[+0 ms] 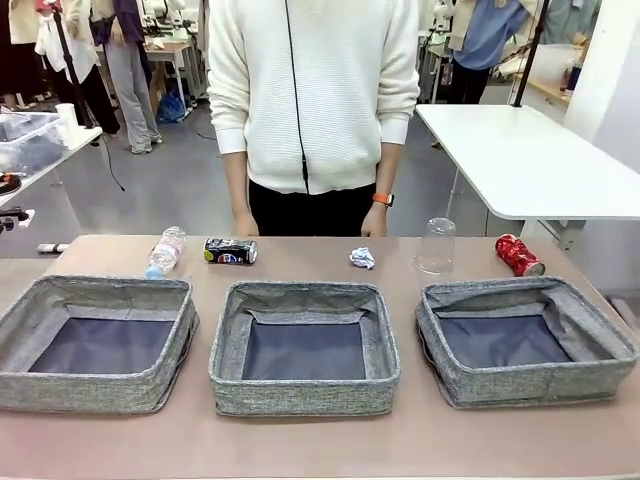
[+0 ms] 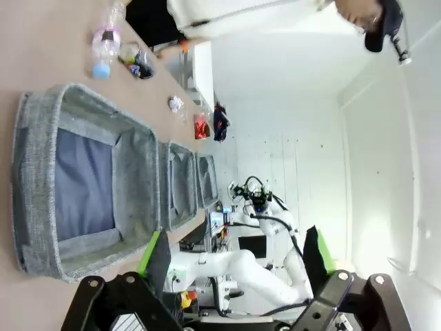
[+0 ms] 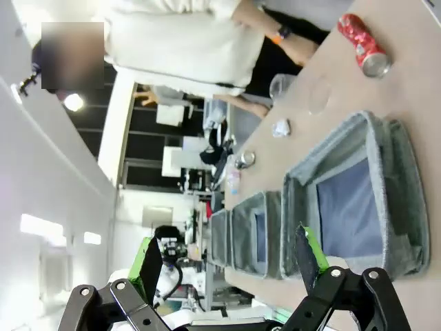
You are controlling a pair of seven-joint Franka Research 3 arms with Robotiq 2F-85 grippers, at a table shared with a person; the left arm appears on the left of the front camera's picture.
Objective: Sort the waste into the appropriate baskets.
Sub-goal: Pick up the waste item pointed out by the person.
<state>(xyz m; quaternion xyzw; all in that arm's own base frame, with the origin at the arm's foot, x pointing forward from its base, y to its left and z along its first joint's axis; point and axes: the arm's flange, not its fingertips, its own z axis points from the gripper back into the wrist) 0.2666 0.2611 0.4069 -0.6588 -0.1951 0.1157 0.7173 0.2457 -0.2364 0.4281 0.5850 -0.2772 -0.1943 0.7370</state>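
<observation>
My left jaws and my right jaws both stand wide, holding nothing and touching nothing. The middle basket sits on the worktop straight ahead of me. The left basket is just beside it on one side and the right basket on the other, and all three show bare dark bottoms.

The waste lies in a row beyond the middle basket. The dark can is on its side past its far left corner, with the clear bottle lying farther left. The paper ball is past its far right corner. A clear cup stands farther right, and the red can lies farthest right.

A person in a white top stands across from the middle basket.
</observation>
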